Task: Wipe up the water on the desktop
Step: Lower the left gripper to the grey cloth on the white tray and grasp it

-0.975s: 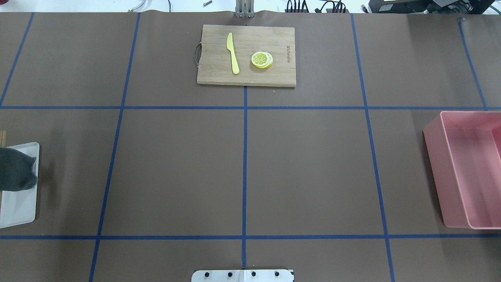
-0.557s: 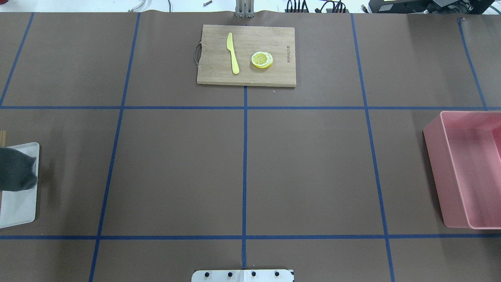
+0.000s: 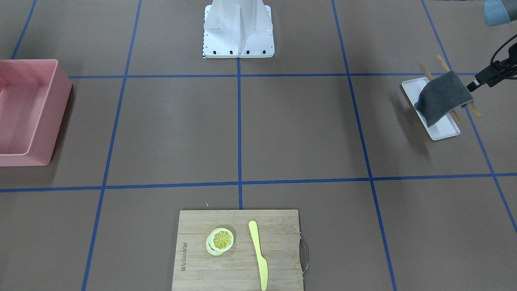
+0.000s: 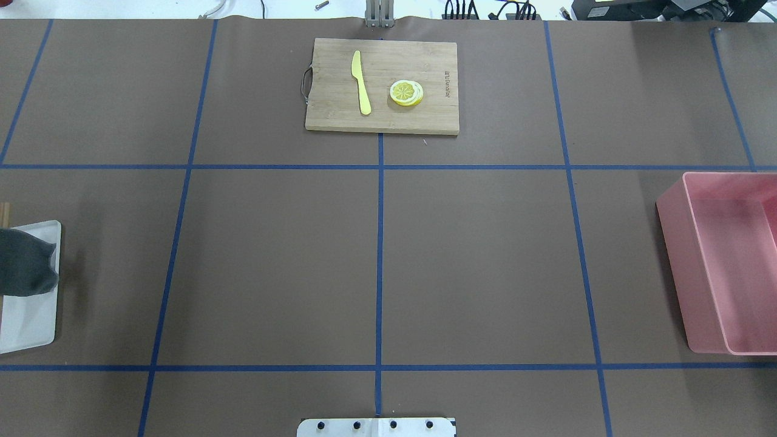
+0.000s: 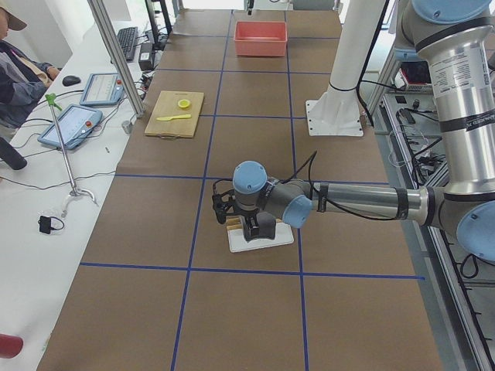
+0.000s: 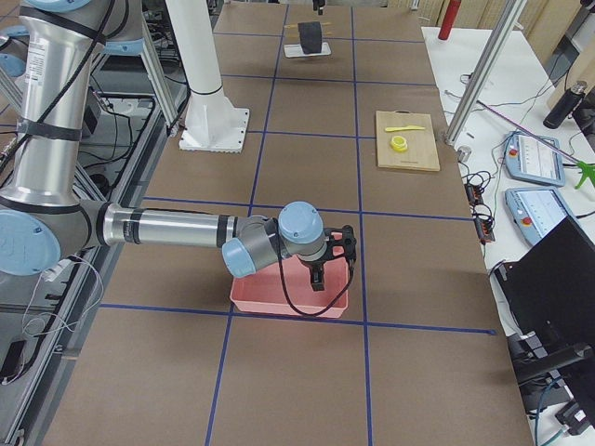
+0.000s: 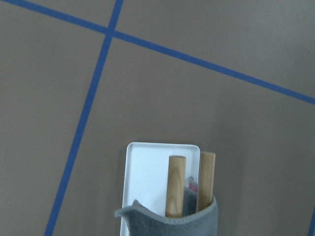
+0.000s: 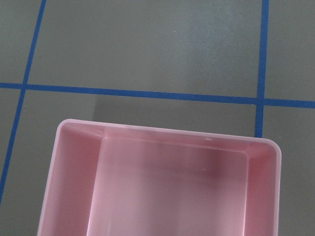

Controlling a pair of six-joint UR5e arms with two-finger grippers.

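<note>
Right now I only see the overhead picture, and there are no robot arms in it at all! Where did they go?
Observer: The left arm reaches out over the white tray at the table's left end.
Operator: And the other arm?
Observer: The right arm stretches to the pink bin, with its wrist above the bin.
Operator: What is that gray blob sitting on?
Observer: It is a gray cloth, draped over two wooden sticks at the tray.
</note>
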